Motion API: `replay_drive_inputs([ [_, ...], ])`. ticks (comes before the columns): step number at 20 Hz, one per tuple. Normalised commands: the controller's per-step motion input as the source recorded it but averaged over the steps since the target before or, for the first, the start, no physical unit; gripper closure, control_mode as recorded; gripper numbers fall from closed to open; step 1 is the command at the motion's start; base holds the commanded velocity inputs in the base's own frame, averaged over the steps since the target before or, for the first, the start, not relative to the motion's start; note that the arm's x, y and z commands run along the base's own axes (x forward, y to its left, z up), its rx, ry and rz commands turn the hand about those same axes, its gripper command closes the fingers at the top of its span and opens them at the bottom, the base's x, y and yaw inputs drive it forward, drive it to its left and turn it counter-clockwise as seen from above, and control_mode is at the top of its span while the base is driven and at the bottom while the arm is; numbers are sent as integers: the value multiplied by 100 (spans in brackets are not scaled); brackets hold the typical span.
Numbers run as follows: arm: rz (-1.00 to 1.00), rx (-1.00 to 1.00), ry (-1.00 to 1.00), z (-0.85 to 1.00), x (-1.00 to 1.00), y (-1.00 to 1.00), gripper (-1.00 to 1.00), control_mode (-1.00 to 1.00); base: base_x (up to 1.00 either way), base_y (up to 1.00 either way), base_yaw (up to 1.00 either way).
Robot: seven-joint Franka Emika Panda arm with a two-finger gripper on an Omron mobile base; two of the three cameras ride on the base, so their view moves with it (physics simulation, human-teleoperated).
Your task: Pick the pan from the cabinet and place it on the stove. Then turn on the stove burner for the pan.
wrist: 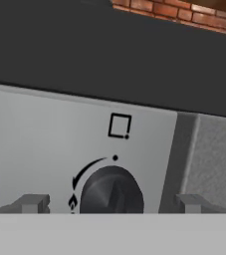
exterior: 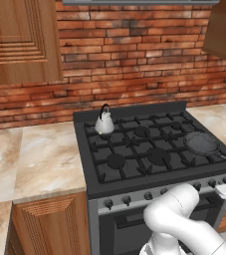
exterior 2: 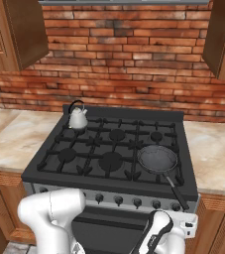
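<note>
Gripper point(wrist: 112, 203), jaws spread wide and empty, straddles a stove knob point(wrist: 111, 195) on the silver panel, flame mark at its left. Pan point(exterior 2: 157, 158) already rests on the stove's point(exterior 2: 49, 170) front right burner. Risk, judged: closing off-centre could slip on the knob, or this knob may feed another burner.

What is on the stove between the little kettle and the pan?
Nothing but bare black grates and round burners. In the right base view the kettle sits at the stove's back left and the pan at its front right.
</note>
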Motion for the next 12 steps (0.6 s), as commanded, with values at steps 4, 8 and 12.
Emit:
replay_drive_inputs([
  [4, 0, 0, -3, 0, 0, 0, -100, -100, 0, 0, 0],
  [8, 0, 0, -1, 0, 0, 0, -100, -100, 0, 0, 0],
  [12, 0, 0, 0, -6, 2, 1, -100, -100, 0, 0, 0],
])
